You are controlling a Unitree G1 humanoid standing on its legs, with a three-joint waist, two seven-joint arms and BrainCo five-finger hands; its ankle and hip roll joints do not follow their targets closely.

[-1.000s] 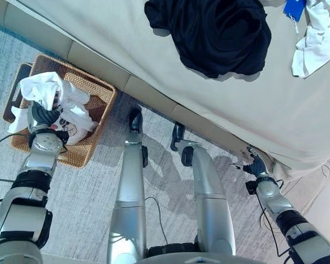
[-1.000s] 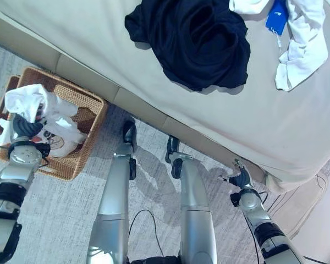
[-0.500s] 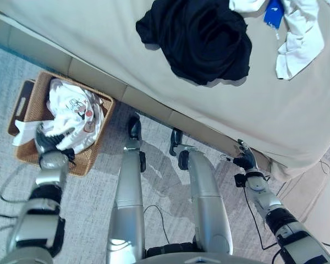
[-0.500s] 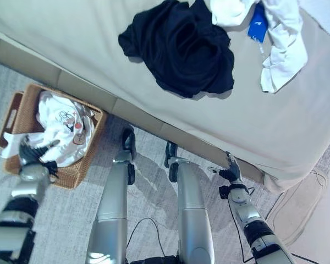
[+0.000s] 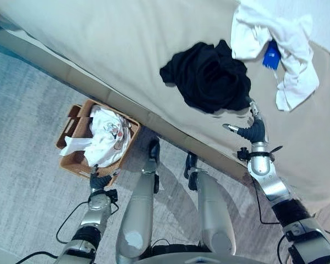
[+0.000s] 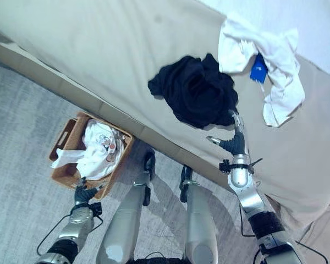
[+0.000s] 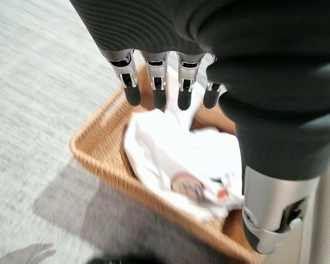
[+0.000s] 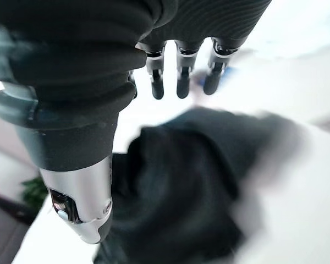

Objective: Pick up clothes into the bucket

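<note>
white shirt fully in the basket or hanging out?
Partly out: the white shirt fills the basket, but one end drapes over its rim toward the floor.

wicker basket (image 5: 71, 159) on grey carpet, white printed garment (image 5: 102, 143) piled inside, sleeve over rim; left hand (image 5: 99, 180) just below basket; right hand (image 5: 252, 129) spread beside black garment (image 5: 209, 77) on beige bed (image 5: 115, 49); white clothes (image 5: 275, 49) beyond

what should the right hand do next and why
Probably lower onto the black garment and close on it. The right hand is open beside its near edge on the bed, holding nothing, and the basket holds just a white garment.
</note>
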